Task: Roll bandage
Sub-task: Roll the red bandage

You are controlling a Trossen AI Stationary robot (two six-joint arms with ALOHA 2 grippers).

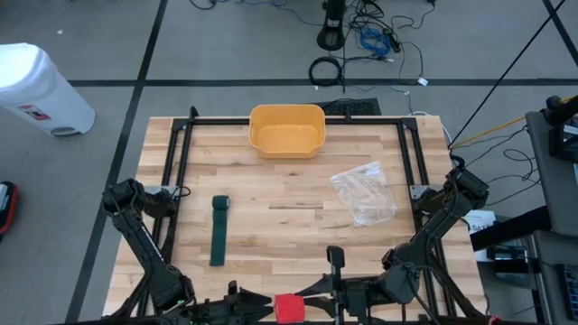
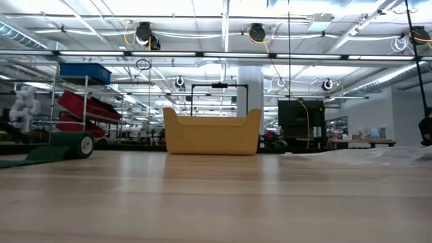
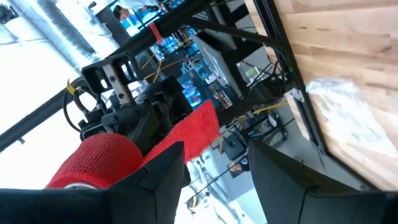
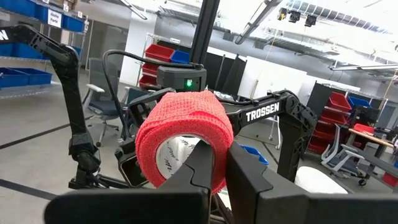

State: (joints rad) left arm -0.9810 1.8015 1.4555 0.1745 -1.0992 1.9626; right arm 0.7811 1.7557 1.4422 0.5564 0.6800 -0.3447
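Two grippers meet at bench's (image 1: 298,226) near edge | right gripper (image 4: 214,168) jaws pinched on red roll (image 4: 183,140), holding it off the bench | left gripper (image 3: 214,168) jaws wide beside its loose tail, so you can wind it.

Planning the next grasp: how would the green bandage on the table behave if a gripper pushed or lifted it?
The green bandage is a flat strip with a small roll at one end, so it probably droops when lifted. Pushed, the strip would likely bunch up, while the rolled end could roll across the smooth wooden table.
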